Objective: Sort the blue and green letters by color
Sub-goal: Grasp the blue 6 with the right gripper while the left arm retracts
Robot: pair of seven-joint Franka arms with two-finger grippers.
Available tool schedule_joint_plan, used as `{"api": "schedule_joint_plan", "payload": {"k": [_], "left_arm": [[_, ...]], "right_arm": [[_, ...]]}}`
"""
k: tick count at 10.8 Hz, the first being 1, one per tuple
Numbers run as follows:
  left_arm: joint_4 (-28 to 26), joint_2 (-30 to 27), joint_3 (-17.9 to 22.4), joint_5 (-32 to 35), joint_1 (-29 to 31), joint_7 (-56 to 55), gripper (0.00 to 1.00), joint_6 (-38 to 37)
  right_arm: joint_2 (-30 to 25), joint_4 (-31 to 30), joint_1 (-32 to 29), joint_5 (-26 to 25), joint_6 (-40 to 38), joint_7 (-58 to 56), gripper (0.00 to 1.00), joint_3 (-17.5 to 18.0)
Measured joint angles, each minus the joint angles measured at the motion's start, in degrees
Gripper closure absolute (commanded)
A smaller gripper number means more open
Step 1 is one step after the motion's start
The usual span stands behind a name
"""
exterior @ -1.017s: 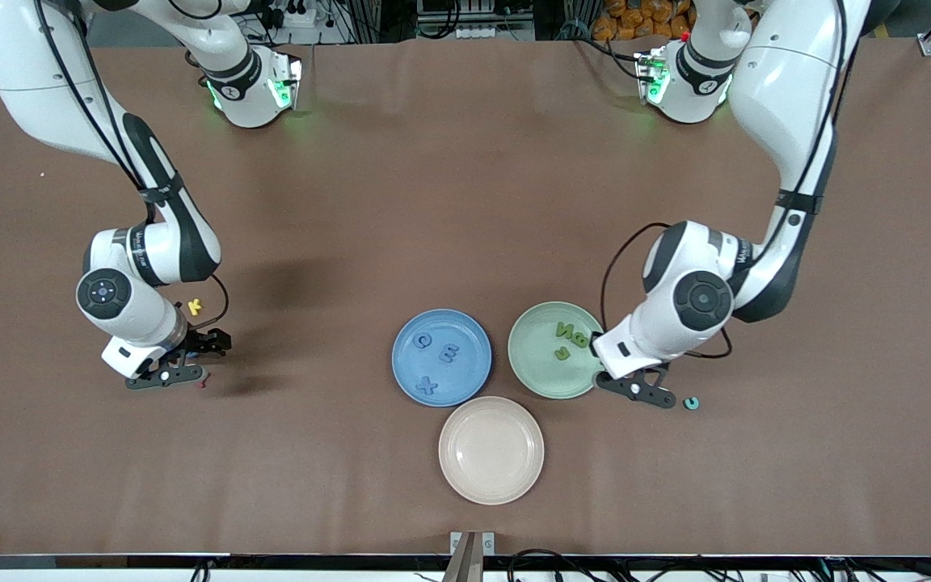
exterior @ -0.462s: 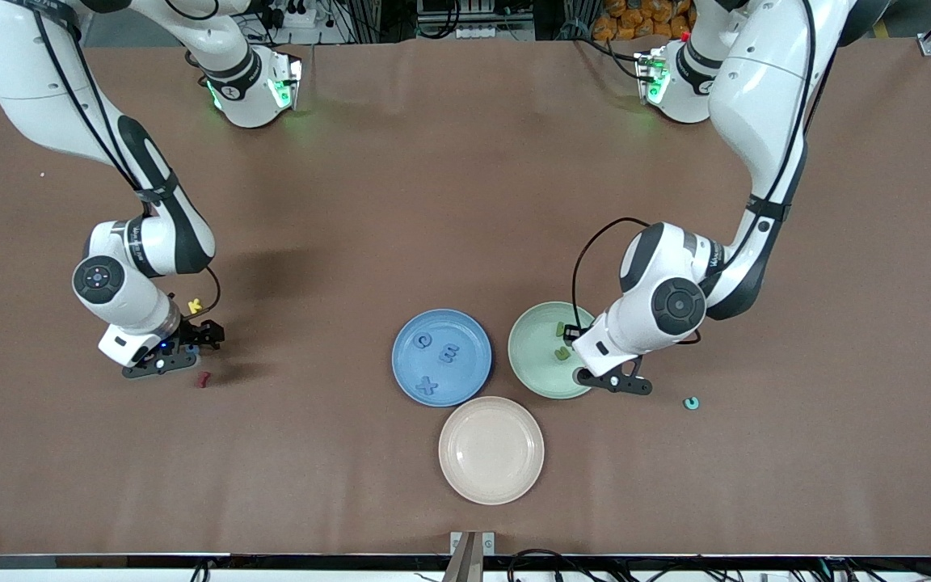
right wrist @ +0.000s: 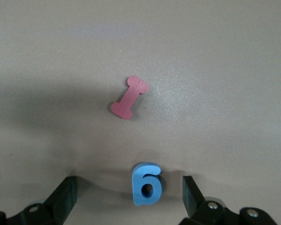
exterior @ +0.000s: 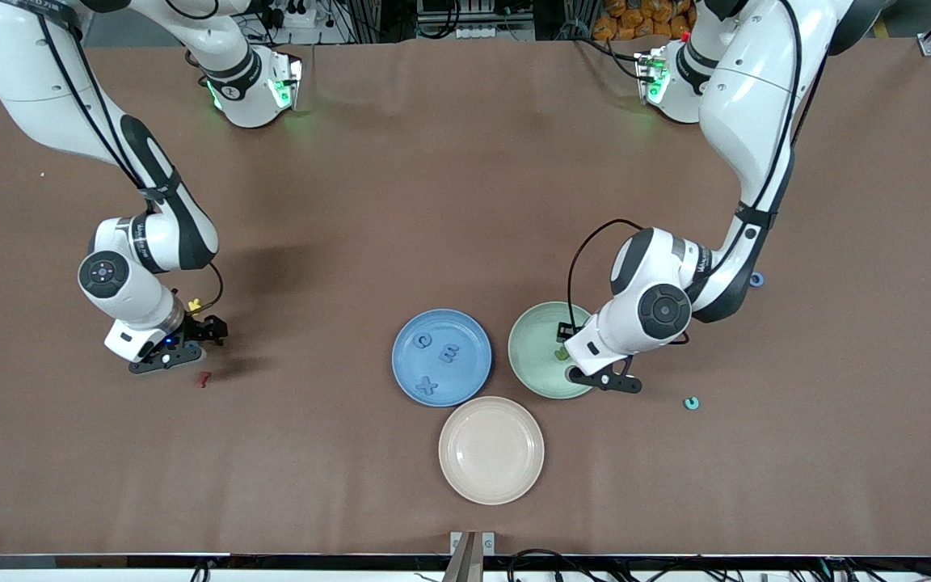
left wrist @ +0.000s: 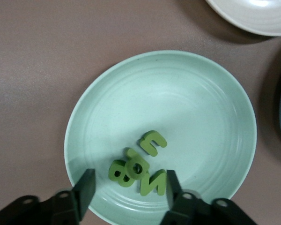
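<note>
Four olive-green flat toy letters [left wrist: 139,168] lie clustered in pale green ribbed plate [left wrist: 215,93], one stacked on others. Left claw [left wrist: 126,190] over them, jaws parted, empty: green drop looks done. Three blue flat letters [exterior: 437,362] lie in blue plate [exterior: 475,323]. Another blue letter g [right wrist: 146,183] on brown desk [exterior: 465,202], beside dark pink letter [right wrist: 129,97]. Right claw [right wrist: 129,193] low over it, jaws wide, straddling it. Next likely: close on g, carry to blue plate. Beige plate [exterior: 465,477] holds nothing; sits nearest camera.

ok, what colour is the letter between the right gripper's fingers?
Blue letter, lying on the table; clearest in the right wrist view.
</note>
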Motion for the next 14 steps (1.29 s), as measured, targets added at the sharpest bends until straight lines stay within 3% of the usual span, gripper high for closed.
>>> {"api": "schedule_joint_plan", "payload": {"k": [1,2,3,6,10,12,14], "left_arm": [[0.2,0.0,0.1,0.0,0.0,0.0,0.0,0.0],[0.3,-0.1,0.2,0.0,0.1,-0.1,0.0,0.0],[0.4,-0.3,1.0,0.0,0.1,-0.3,0.0,-0.1],[0.4,-1.2,3.9,0.0,3.0,-0.5,0.0,-1.5],[-0.2,-2.1,4.1,0.0,13.5,0.7,0.0,-2.4],[-0.6,-2.1,4.0,0.5,15.6,2.7,0.0,-2.4],[-0.8,-3.3,3.8,0.6,16.3,5.4,0.0,-2.4]], "right_arm": [[0.0,-0.1,0.0,0.0,0.0,-0.1,0.28,0.0],[-0.1,-0.1,0.0,0.0,0.0,-0.1,0.77,0.0],[-0.1,-0.1,0.0,0.1,0.0,-0.1,1.0,0.0],[-0.7,-0.6,0.0,0.1,0.0,-0.1,1.0,0.2],[-1.0,-0.6,-0.4,0.1,0.0,-0.2,1.0,0.1],[-1.2,-0.6,-0.5,0.3,0.1,-0.2,1.0,0.1],[-1.8,-0.5,-0.1,3.8,0.2,-0.4,1.0,1.2]]}}
